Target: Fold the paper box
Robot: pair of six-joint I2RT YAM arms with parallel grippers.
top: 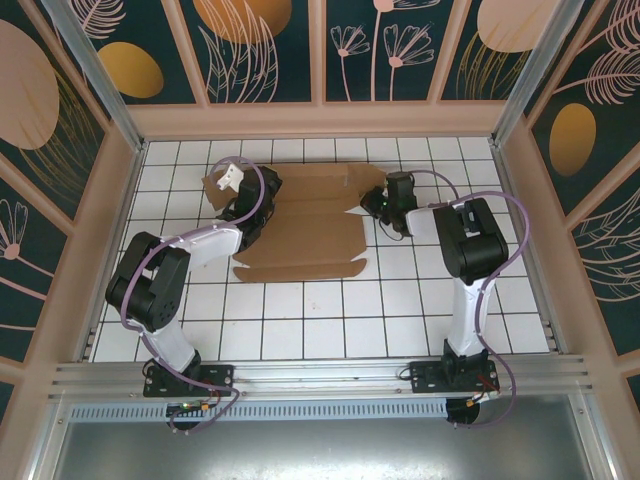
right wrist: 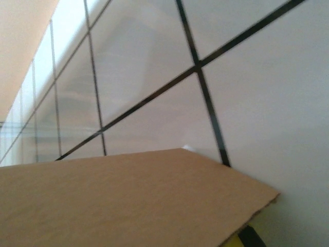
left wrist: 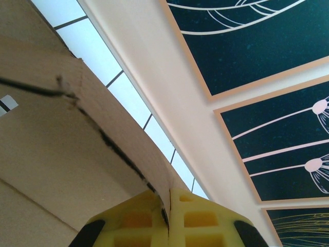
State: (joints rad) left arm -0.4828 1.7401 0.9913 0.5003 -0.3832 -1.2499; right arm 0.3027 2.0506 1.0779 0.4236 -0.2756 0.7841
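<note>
1. My left jaws are clamped on the paper box (left wrist: 61, 154); one edge of its cardboard runs down between my yellow pads (left wrist: 154, 203), which press it from both sides.
2. My right jaws are together; a brown panel of the box lies across the front of them and mostly hides them, with the tiled worktop (right wrist: 257, 103) beyond.
3. Seen from above, the box lies opened out and mostly flat on the far half of the worktop; its long axis runs left to right.
4. My left jaws sit at its left end and my right jaws at its right end; the sheet stretches between them.
5. I judge the coming fold turns on that axis; the left end stays still, and the right end's flap would swing inward toward the left; the right arm is placed to lift that end.
</note>
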